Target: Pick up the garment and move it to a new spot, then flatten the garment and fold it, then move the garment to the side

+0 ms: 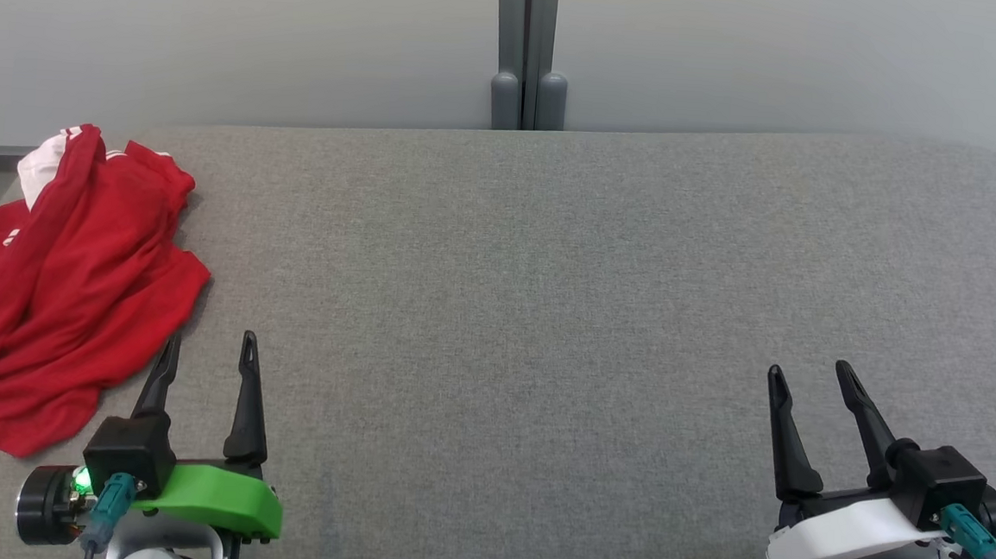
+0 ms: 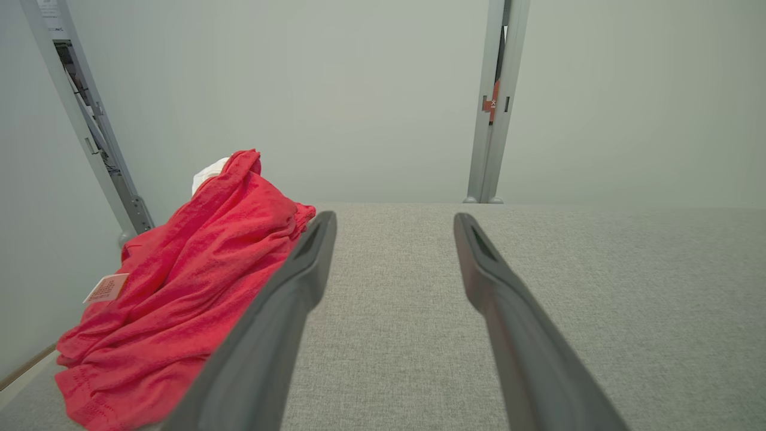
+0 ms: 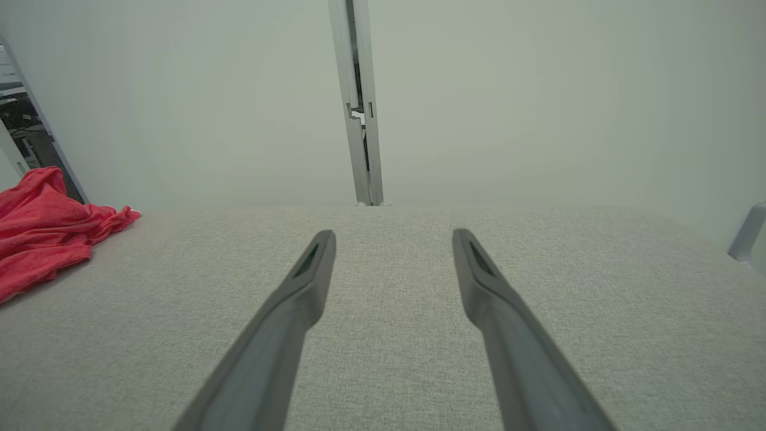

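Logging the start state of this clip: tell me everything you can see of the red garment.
The garment is red, of thin, soft-looking knit, with white parts near its far end and a small pale tag. It lies crumpled in a loose heap, not spread or folded, at the left edge of the grey cloth-covered table. The open left gripper stands just beside it, not holding it.

Crumpled red garment (image 1: 65,288) with white trim lies heaped at the table's left edge.

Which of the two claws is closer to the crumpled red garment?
The left claw, with the green base: it stands right beside the garment. The right claw, white-based, is far off.
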